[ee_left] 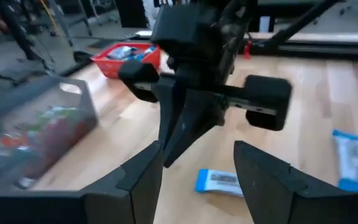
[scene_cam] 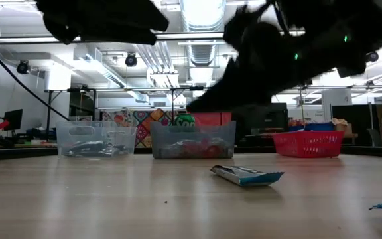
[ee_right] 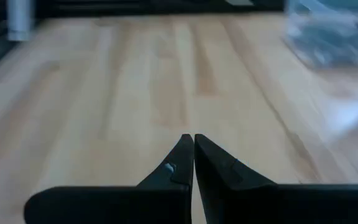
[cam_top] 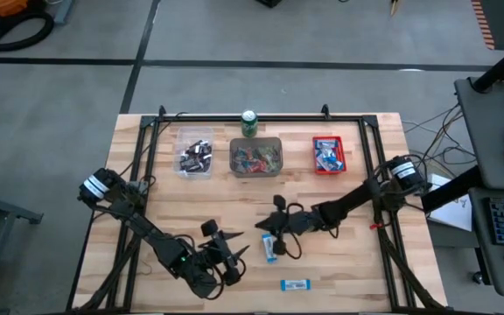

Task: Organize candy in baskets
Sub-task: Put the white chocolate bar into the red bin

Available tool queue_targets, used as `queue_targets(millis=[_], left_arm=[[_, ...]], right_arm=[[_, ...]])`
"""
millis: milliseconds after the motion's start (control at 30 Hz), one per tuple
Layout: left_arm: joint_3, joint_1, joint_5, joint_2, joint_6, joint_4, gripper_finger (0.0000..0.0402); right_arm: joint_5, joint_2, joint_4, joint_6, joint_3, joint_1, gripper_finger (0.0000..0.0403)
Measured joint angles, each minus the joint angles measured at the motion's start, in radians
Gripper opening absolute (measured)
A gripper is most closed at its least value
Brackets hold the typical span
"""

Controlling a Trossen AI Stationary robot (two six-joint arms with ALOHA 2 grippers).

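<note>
Two hands over a candy bar on the desk [cam_top: 339, 271]
Right hand [cam_top: 268, 224], fingers together and empty, hovers just beside the blue-and-white bar [cam_top: 270, 248]; left hand [cam_top: 237, 254], fingers apart, waits near it.

Green can [cam_top: 249, 123] on wooden table [cam_top: 357, 262]

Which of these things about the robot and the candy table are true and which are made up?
1. Three baskets stand in a row at the far side of the table. True: the clear basket, the grey basket and the red basket.
2. The green can sits inside the red basket. False: it stands on the table behind the grey basket.
3. Two blue-and-white bars lie loose on the table. True: one bar by the right gripper, another bar near the front edge.
4. The right gripper is wide open. False: its fingers are closed together, holding nothing.
5. The left gripper holds a candy. False: it is open and empty.
</note>
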Motion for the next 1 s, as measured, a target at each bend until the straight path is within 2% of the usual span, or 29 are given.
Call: queue_targets(millis=[100, 200, 300, 367, 500, 600, 733, 867, 1000], left_arm=[[0.012, 0.004, 0.056, 0.000, -0.034, -0.005, 0.0181], [0.020, 0.001, 0.082, 0.000, -0.046, -0.008, 0.0181], [0.021, 0.000, 0.085, 0.000, -0.065, -0.008, 0.0181], [0.020, 0.000, 0.109, 0.003, -0.067, -0.008, 0.0181], [0.019, 0.000, 0.177, 0.006, -0.104, -0.017, 0.0181], [0.022, 0.000, 0.188, 0.005, -0.142, -0.026, 0.0181], [0.051, -0.001, 0.240, 0.004, -0.283, -0.101, 0.0181], [0.126, 0.003, 0.370, 0.003, -0.517, -0.345, 0.0181], [0.216, 0.004, 0.395, 0.016, -0.731, -0.650, 0.0181]], right_arm=[[-0.105, -0.063, -0.120, -0.069, 0.012, 0.004, 0.0009], [-0.194, -0.133, -0.342, -0.042, 0.023, 0.011, 0.0009], [-0.207, -0.168, -0.541, 0.001, 0.026, 0.035, 0.0009], [-0.210, -0.169, -0.613, 0.022, 0.024, 0.060, 0.0009], [-0.203, -0.124, -0.586, 0.037, 0.022, 0.104, 0.0009], [-0.188, -0.074, -0.506, 0.041, 0.021, 0.119, 0.0009], [-0.170, 0.019, -0.359, 0.069, 0.030, 0.116, 0.0009], [-0.133, 0.103, -0.230, 0.038, 0.076, 0.113, 0.0009], [-0.058, 0.166, -0.151, -0.017, 0.196, 0.097, 0.0009]])
